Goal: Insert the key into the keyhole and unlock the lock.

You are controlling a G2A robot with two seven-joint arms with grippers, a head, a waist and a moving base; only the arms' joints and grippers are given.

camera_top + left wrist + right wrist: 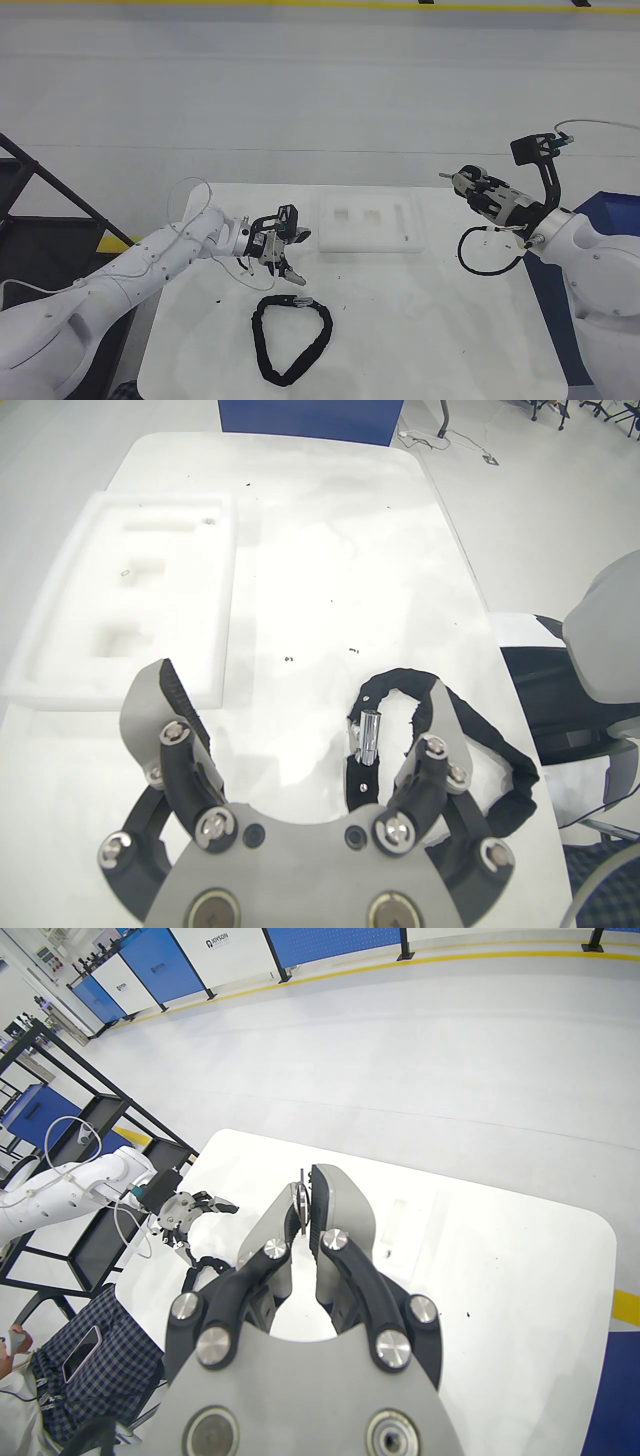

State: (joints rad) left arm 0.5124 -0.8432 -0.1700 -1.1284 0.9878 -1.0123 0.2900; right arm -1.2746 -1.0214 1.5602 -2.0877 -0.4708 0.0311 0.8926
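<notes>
The lock [290, 342] is a chain in a black fabric sleeve, closed into a rough oval loop. It lies flat on the table [450, 330], toward 7 o'clock from the tabletop's middle in the top view. Its short chrome cylinder [370, 739] joins the two sleeve ends at the loop's 12 o'clock and lies on its side. The key [301, 1202] is a thin flat metal piece, pinched edge-on between the pads of the right gripper [305, 1180]. It is held in the air near the table's far edge at about 1 o'clock, well apart from the lock. Its tip seems to point toward 9 o'clock, though the blade is too small to make out
</notes>
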